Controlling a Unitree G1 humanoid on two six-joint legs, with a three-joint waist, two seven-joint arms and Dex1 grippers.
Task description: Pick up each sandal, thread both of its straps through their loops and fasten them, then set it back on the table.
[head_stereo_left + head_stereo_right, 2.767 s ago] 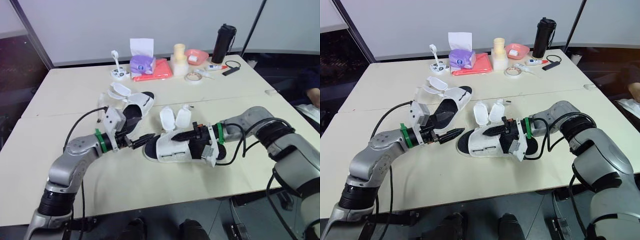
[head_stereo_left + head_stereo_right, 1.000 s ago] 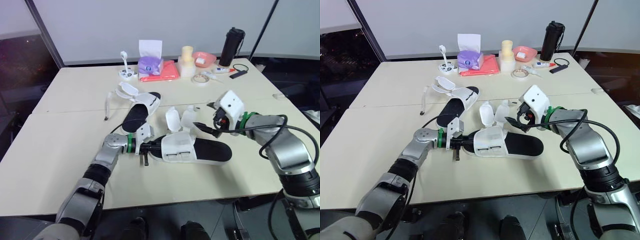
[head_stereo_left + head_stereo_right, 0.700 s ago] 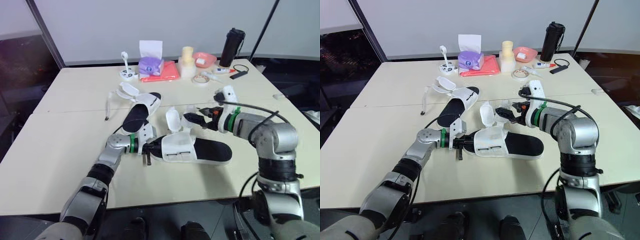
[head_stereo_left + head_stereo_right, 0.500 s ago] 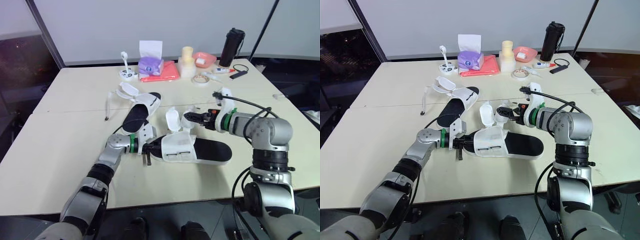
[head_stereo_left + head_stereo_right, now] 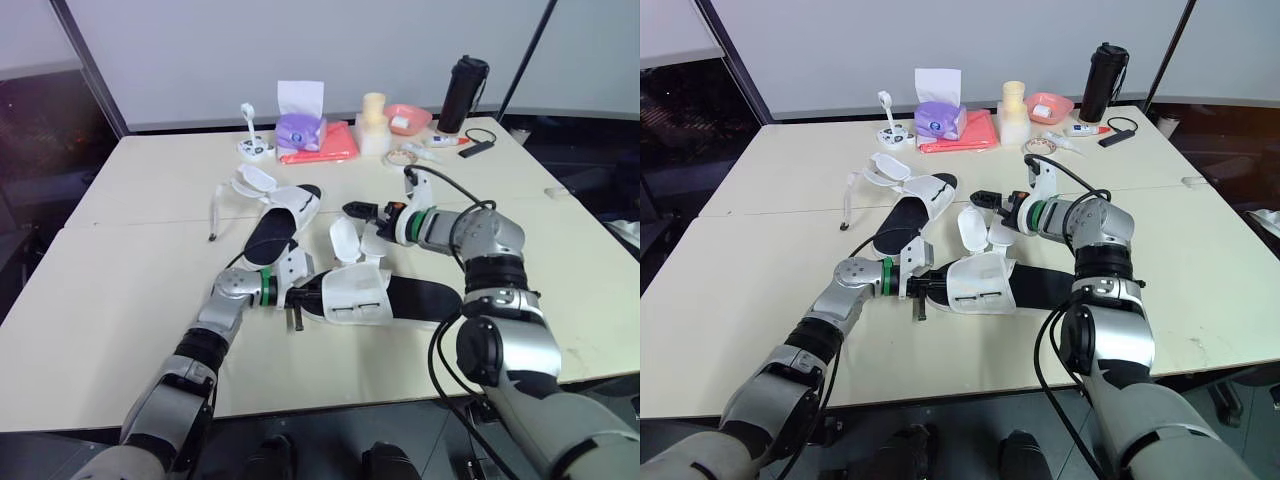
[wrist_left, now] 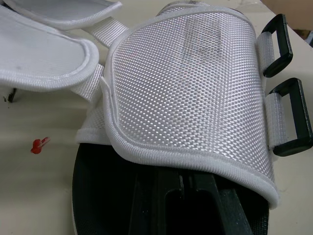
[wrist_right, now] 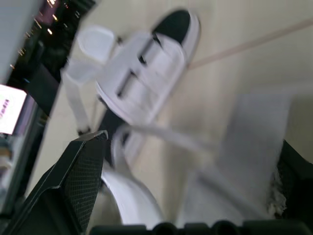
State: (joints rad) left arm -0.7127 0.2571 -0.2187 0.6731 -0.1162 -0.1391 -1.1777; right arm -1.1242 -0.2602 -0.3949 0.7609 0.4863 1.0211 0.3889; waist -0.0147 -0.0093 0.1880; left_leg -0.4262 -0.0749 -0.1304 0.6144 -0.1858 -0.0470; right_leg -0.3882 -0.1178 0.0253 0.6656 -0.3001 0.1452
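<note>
While its two straps (image 5: 346,240) stand unfastened, the sandal (image 5: 405,298), a white woven upper (image 6: 186,83) on a black sole, lies mid-table (image 5: 110,300) toward the front edge. The left gripper (image 5: 296,298) reaches under the upper at the toe; it is closed. The right gripper (image 5: 357,211) hovers by the strap tips, fingers (image 7: 83,181) spread wide. The left wrist view shows two black loops (image 6: 293,117), and the right wrist view shows the second sandal (image 7: 146,73).

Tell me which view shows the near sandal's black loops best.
Left wrist view: both loops sit close up, empty, on the near sandal. The eye views show them as dark slots; the right wrist view leaves them unclear.
</note>
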